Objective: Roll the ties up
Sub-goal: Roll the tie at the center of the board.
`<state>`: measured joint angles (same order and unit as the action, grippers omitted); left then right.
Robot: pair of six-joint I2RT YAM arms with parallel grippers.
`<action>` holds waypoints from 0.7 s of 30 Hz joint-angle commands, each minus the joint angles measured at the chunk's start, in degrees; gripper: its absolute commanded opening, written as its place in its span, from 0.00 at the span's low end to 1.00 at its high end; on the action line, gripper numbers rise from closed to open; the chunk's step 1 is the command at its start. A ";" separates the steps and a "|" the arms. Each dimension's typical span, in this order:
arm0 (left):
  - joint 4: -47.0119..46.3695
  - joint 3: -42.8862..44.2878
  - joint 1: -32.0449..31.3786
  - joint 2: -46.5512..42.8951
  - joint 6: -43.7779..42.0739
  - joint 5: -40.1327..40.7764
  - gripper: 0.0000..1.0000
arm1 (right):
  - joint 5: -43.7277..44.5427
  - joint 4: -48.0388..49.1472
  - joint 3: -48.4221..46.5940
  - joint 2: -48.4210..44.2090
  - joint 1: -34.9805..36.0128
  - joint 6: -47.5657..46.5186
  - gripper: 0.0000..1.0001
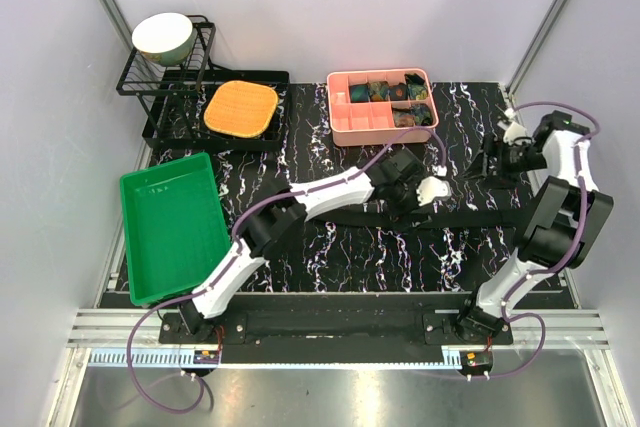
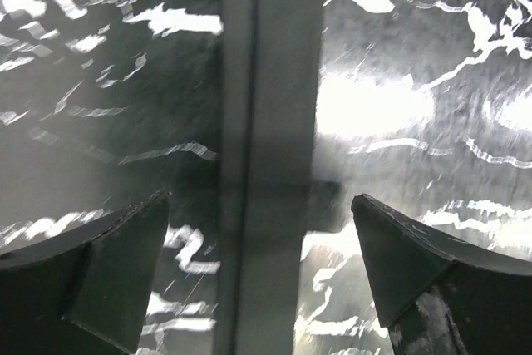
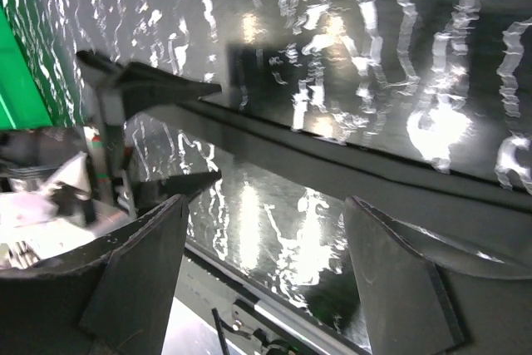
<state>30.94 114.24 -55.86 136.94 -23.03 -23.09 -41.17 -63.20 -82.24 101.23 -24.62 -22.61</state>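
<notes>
Both claws spread: left claw (image 2: 259,199) straddles the tie (image 2: 274,56), right claw (image 3: 268,201) near it. Pinch squarely, roll tight.

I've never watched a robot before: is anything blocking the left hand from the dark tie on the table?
Nothing visible does. The left hand hangs open directly over the tie, one finger on each side of the strip, with only the marbled table beneath.

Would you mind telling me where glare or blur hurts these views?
Top external: sharp and evenly lit, though the black tie barely separates from the dark mat. Left wrist: soft focus, a bright glare patch right of the tie. Right wrist: the mat's white veins smear into streaks, with glare spots.
</notes>
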 commanded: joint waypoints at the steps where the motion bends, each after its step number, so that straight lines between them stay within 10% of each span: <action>1: -1.14 3.18 -1.53 3.32 1.93 0.41 0.93 | 0.56 -2.98 -4.51 1.07 -3.23 -2.26 0.81; 6: -2.20 5.90 -2.50 6.31 1.76 4.71 0.84 | 0.91 -3.86 -6.27 1.95 -4.91 -2.70 0.81; 15: -3.17 6.35 -2.94 7.72 2.46 3.94 0.34 | 1.35 -4.74 -6.01 2.04 -5.61 -3.76 0.81; 21: -3.87 4.42 -2.94 5.79 1.93 3.58 0.39 | 0.30 -4.92 -5.48 2.30 -5.61 -3.84 0.81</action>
<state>27.14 120.11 -58.81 142.52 -20.95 -19.73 -40.14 -67.22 -86.70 103.26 -30.00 -25.47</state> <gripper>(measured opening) 0.313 0.810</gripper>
